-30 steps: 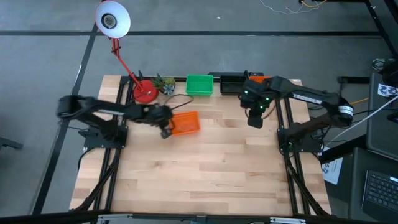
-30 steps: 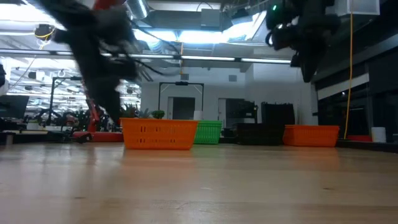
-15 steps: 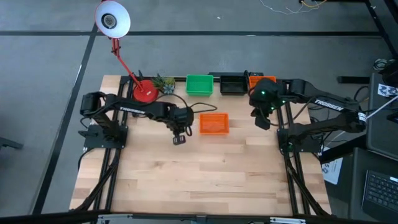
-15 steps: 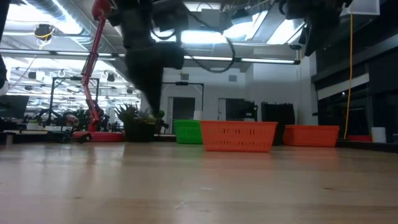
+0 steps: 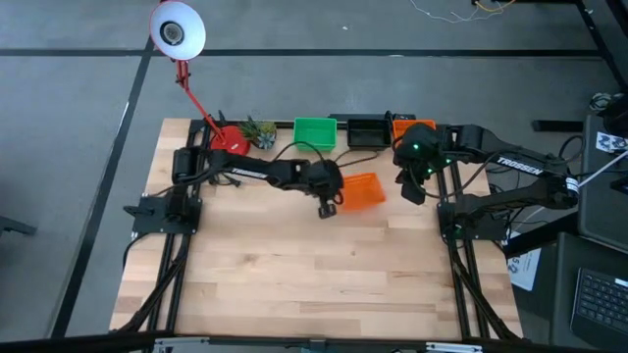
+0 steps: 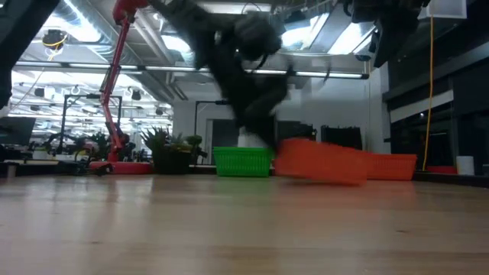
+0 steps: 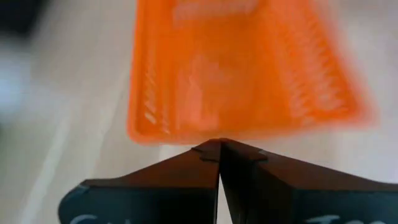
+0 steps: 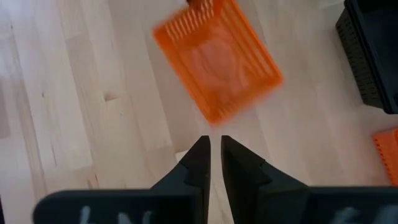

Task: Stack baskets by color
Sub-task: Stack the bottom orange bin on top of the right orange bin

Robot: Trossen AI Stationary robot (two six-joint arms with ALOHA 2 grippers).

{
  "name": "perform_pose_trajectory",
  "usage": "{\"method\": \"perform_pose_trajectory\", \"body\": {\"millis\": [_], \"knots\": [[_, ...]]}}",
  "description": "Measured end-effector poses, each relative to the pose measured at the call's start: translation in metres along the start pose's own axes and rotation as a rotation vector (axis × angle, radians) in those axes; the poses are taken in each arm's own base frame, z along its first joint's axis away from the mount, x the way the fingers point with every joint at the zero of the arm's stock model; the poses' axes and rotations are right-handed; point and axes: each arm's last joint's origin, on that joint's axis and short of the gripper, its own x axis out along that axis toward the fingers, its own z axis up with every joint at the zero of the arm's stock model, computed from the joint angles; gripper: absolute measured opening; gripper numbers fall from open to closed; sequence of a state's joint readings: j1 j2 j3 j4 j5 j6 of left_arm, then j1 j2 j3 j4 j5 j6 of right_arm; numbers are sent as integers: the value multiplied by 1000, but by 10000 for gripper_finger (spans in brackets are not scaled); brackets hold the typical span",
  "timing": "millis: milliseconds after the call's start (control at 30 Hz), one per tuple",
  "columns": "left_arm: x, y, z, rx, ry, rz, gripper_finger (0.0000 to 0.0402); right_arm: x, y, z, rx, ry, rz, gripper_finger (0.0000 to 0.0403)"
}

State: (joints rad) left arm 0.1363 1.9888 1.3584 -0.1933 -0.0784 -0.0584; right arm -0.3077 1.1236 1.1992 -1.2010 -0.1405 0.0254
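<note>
An orange basket (image 5: pixel 361 191) lies on the table right of centre, blurred in the left wrist view (image 7: pixel 242 68) and the right wrist view (image 8: pixel 217 62). In the low view this orange basket (image 6: pixel 321 162) looks tipped, its end by the left arm higher. My left gripper (image 5: pixel 329 204) is shut, right at the basket's left side. My right gripper (image 5: pixel 414 191) hangs above the table just right of the basket, its fingers (image 8: pixel 199 163) a narrow gap apart, with nothing between them. My left gripper has its shut fingertips (image 7: pixel 219 146) against the rim of the orange basket's left side (image 7: pixel 199 138), about midway along it. It comes slanting down from the table's left. The basket is not gripped and lies ahead of the tips.
Along the far edge stand a green basket (image 5: pixel 315 133), a black basket (image 5: pixel 366 131) and another orange basket (image 5: pixel 402 126), partly under the right arm. A red-based lamp (image 5: pixel 229 144) and a small plant (image 5: pixel 260 130) stand far left. The near half of the table (image 5: pixel 314 284) is bare wood.
My left gripper, shut all the while, has swept toward the table's right edge. The orange basket has slid ahead of it from left of centre to near the right arm, turning a little. My right gripper rose slightly at first, then kept still.
</note>
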Motion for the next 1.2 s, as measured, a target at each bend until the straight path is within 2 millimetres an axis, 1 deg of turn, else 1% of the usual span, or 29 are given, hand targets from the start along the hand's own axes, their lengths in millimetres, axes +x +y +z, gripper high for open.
{"method": "perform_pose_trajectory", "body": {"millis": [67,133,200,267,400,500,567,667,767,833,900,967,1033,1133,1200], "knots": [[-9,-10,15,59,-24,-19,0,0,0,0,-1,1,0,39],[-17,-19,19,112,35,-32,0,0,0,-1,0,11,0,39],[-31,-24,15,151,164,-17,0,0,0,-2,1,26,0,39],[-46,-25,9,174,298,29,0,0,0,-4,2,44,-1,39],[-73,-20,-23,148,638,177,0,0,0,-6,5,59,-2,39],[-96,-12,-46,85,785,294,0,0,0,-6,5,59,-1,39],[-111,-7,-64,36,818,344,0,0,0,-6,5,59,-2,39],[-133,-4,-94,-57,795,373,0,0,0,-5,3,57,-2,39],[-153,-3,-128,-147,715,377,0,0,0,-5,0,50,-1,39],[-163,-3,-150,-202,630,358,0,0,0,-4,-1,42,-1,39],[-168,-3,-167,-258,508,311,0,0,0,-3,-3,31,-1,39],[-172,-2,-179,-287,380,252,0,0,0,-1,-6,11,-1,39],[-173,-1,-188,-278,266,196,0,0,0,1,-8,-7,0,39],[-176,2,-198,-262,124,139,0,0,0,2,-8,-22,1,39],[-179,5,-205,-283,47,138,0,0,0,2,-7,-22,1,39]]}}
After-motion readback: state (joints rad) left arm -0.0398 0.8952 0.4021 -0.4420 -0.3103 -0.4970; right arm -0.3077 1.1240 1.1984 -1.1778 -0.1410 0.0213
